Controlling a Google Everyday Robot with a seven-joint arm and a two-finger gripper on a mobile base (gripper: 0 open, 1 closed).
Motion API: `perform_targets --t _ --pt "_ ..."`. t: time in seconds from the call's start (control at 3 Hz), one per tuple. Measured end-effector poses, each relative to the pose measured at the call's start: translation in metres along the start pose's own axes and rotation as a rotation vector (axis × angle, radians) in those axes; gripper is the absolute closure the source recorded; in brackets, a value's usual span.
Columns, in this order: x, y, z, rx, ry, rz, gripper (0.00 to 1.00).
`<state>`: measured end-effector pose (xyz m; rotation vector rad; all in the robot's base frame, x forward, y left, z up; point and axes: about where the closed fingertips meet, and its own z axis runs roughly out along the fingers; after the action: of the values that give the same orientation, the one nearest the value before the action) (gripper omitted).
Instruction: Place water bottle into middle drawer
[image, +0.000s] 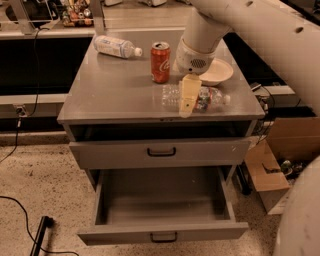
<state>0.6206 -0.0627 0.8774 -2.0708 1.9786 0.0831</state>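
Note:
The water bottle (207, 99) lies on its side near the front right of the grey cabinet top (115, 90), its white cap pointing right and its green-and-red label showing. My gripper (187, 102) hangs from the white arm right over the bottle's middle and hides part of it. The middle drawer (162, 233) stands pulled open below, and nothing shows inside it. The drawer front above it (160, 152) is closed.
A red soda can (160, 62) stands just behind the bottle. A bottle with a white wrap label (115, 46) lies at the back left. A white plate (216, 72) sits at the back right. A cardboard box (270, 172) stands on the floor to the right.

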Motion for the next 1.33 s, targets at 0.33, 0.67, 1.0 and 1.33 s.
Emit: perform_targets --t 0.33,0.67,1.0,1.33 --pt "0.0 -0.004 0.014 -0.027 -0.006 0.009 0.17" --pt "0.007 -0.006 0.03 -0.042 0.018 0.03 0.26" --pt "0.012 -0.005 0.043 -0.041 0.06 0.038 0.27" --pt "0.016 -0.004 0.046 -0.031 0.066 0.046 0.46"
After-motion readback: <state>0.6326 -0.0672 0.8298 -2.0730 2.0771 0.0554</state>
